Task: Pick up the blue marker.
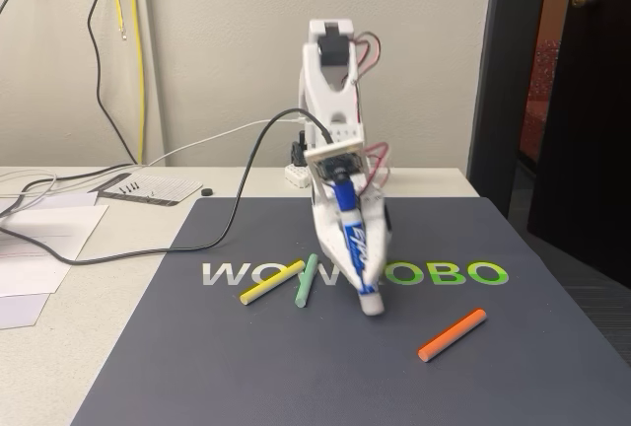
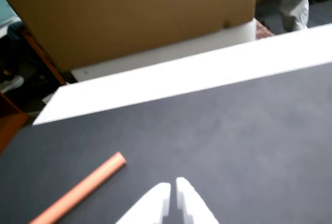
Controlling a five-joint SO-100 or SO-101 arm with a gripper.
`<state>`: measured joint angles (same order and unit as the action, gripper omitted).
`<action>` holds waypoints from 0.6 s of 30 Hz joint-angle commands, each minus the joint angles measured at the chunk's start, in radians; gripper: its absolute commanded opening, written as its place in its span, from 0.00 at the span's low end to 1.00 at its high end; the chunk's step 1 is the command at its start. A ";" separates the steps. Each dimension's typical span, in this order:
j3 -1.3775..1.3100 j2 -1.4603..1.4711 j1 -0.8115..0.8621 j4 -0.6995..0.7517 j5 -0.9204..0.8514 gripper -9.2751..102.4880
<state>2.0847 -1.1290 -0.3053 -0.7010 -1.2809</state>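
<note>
Pincer (image 1: 363, 283) closed around blue marker (image 1: 352, 239), marker tilted, cap up, above dark mat (image 1: 197, 367)

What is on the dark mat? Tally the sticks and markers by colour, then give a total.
Yellow stick: 1
Pale-green stick: 1
Orange stick: 1
Blue marker, held in the gripper: 1
Total: 4
</note>
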 commanded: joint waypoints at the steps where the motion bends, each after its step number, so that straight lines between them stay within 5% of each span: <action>1: 0.210 -0.301 0.032 0.069 0.009 0.15; 9: 0.345 -0.669 0.066 0.425 0.028 0.20; 18: 0.319 -0.810 0.080 0.626 0.052 0.27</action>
<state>2.4298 -1.8684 -0.2362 -0.1289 -1.2364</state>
